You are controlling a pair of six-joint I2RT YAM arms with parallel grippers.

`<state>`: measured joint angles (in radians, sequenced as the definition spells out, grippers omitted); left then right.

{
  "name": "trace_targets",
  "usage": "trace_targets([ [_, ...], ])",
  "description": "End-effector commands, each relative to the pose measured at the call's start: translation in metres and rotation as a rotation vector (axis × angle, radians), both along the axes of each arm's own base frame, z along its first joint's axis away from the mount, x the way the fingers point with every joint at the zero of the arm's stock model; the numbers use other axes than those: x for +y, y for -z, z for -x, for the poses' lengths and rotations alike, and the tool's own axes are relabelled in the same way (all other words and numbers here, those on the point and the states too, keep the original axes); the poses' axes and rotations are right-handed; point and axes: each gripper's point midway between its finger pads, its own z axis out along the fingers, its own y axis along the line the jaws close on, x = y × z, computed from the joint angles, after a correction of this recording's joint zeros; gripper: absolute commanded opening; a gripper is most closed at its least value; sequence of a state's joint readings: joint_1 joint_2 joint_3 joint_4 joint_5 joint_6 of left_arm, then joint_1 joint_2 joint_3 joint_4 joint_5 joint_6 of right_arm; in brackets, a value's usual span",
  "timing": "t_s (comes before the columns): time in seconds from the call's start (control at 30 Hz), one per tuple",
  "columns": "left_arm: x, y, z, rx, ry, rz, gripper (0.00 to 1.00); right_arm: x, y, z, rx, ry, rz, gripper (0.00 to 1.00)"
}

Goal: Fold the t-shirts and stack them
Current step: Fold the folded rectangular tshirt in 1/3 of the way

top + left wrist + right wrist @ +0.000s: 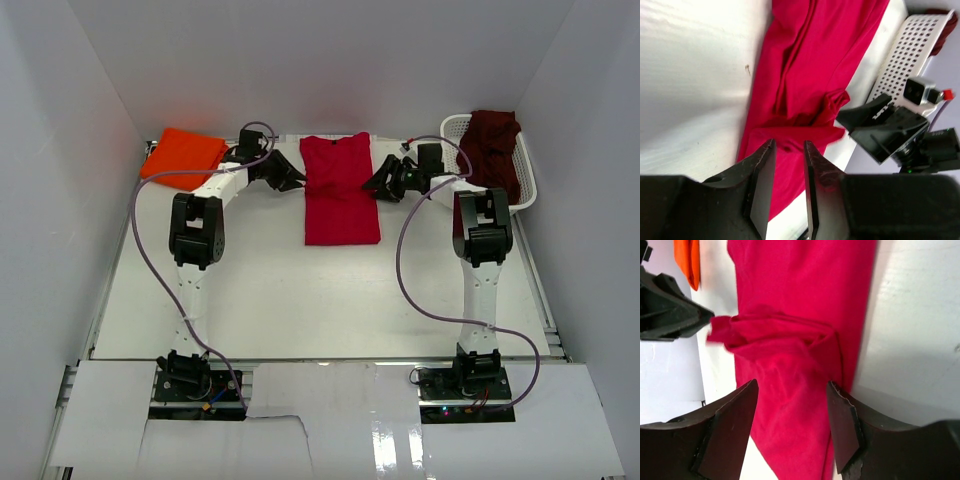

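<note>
The red t-shirt (341,192) lies flat on the table (300,300), midway along the far edge. It is folded into a narrow upright strip, with its collar end toward the far edge and its hem end toward the middle of the table. Partway down the strip, a bunched, wrinkled band of the same red cloth crosses it from side to side. In the right wrist view, one loose end of that band sticks out past the shirt's edge over bare table.

The left pincer (293,178) sits just beside the shirt's left edge, at the level of the bunched band. Its fingers (762,175) stand a narrow gap apart. Red cloth and table show through the gap, and nothing is gripped between them.

The right pincer (377,185) sits at the shirt's right edge, opposite the left one. Its fingers (842,425) are spread wide above the cloth and hold nothing. The two pincers face each other across the strip.

The orange t-shirt (182,153) lies as a folded, slightly tilted pad in the far left corner of the table, well apart from the red one. The maroon t-shirt (494,148) is heaped loosely in the white lattice basket (454,126) at the far right corner. It spills over the basket's far side, close behind the right arm's wrist.
</note>
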<state>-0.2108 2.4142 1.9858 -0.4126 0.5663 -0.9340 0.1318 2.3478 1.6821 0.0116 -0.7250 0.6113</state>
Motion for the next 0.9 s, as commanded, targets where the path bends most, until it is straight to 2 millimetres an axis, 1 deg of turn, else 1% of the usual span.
trace_targets([
  [0.0, 0.012, -0.076, -0.02, -0.165, -0.042, 0.065, 0.4, 0.0, -0.055, -0.008, -0.175, 0.001, -0.04, 0.63],
  [0.03, 0.014, -0.077, -0.02, -0.162, -0.057, 0.077, 0.42, -0.001, -0.054, -0.003, -0.168, 0.001, -0.045, 0.63],
  [0.1, 0.019, -0.1, -0.028, -0.233, -0.075, 0.097, 0.45, -0.001, -0.052, 0.004, -0.165, -0.006, -0.049, 0.63],
  [0.2, 0.022, -0.118, -0.034, -0.281, -0.071, 0.096, 0.46, -0.001, -0.053, 0.01, -0.175, -0.01, -0.057, 0.63],
  [0.23, 0.021, -0.123, -0.033, -0.293, -0.062, 0.096, 0.46, -0.001, -0.056, 0.012, -0.182, -0.012, -0.058, 0.63],
  [0.27, 0.021, -0.122, -0.029, -0.291, -0.049, 0.094, 0.46, -0.001, -0.054, 0.015, -0.178, -0.018, -0.057, 0.63],
  [0.3, 0.02, -0.12, -0.024, -0.288, -0.036, 0.095, 0.46, -0.001, -0.06, 0.017, -0.189, -0.019, -0.057, 0.63],
  [0.33, 0.017, -0.129, -0.016, -0.305, -0.015, 0.099, 0.46, -0.001, -0.06, 0.019, -0.188, -0.022, -0.056, 0.63],
  [0.37, 0.016, -0.112, -0.005, -0.274, 0.007, 0.085, 0.45, -0.002, -0.058, 0.023, -0.19, -0.027, -0.046, 0.64],
  [0.4, 0.015, -0.108, 0.004, -0.271, 0.025, 0.083, 0.45, -0.004, -0.057, 0.026, -0.182, -0.025, -0.035, 0.64],
  [0.43, 0.013, -0.102, 0.013, -0.267, 0.044, 0.08, 0.44, -0.005, -0.063, 0.029, -0.192, -0.023, -0.025, 0.64],
  [0.47, 0.01, -0.093, 0.032, -0.266, 0.081, 0.078, 0.44, -0.007, -0.057, 0.034, -0.18, -0.021, -0.011, 0.64],
  [0.5, 0.006, -0.1, 0.041, -0.299, 0.106, 0.083, 0.43, -0.01, -0.056, 0.037, -0.173, -0.018, 0.012, 0.64],
  [0.53, 0.003, -0.093, 0.051, -0.291, 0.128, 0.077, 0.43, -0.011, -0.053, 0.039, -0.161, -0.019, 0.024, 0.64],
  [0.57, 0.002, -0.074, 0.065, -0.271, 0.156, 0.049, 0.43, -0.013, -0.049, 0.043, -0.16, -0.027, 0.043, 0.64],
  [0.6, 0.001, -0.069, 0.072, -0.27, 0.17, 0.034, 0.43, -0.015, -0.049, 0.045, -0.163, -0.025, 0.059, 0.64],
  [0.63, -0.003, -0.061, 0.081, -0.254, 0.19, 0.014, 0.43, -0.019, -0.042, 0.048, -0.133, -0.009, 0.092, 0.64],
  [0.67, -0.002, -0.059, 0.086, -0.259, 0.186, -0.012, 0.43, -0.021, -0.04, 0.05, -0.124, -0.007, 0.106, 0.65],
  [0.7, 0.001, -0.042, 0.098, -0.232, 0.192, -0.038, 0.43, -0.023, -0.039, 0.052, -0.13, -0.012, 0.123, 0.65],
  [0.77, 0.002, -0.035, 0.108, -0.226, 0.197, -0.054, 0.44, -0.027, -0.03, 0.062, -0.071, -0.011, 0.152, 0.67],
  [0.8, 0.006, -0.021, 0.117, -0.198, 0.197, -0.063, 0.46, -0.028, -0.027, 0.064, -0.066, -0.021, 0.162, 0.67],
  [0.87, 0.008, -0.01, 0.121, -0.178, 0.201, -0.071, 0.5, -0.03, -0.021, 0.073, -0.023, -0.027, 0.175, 0.68],
])
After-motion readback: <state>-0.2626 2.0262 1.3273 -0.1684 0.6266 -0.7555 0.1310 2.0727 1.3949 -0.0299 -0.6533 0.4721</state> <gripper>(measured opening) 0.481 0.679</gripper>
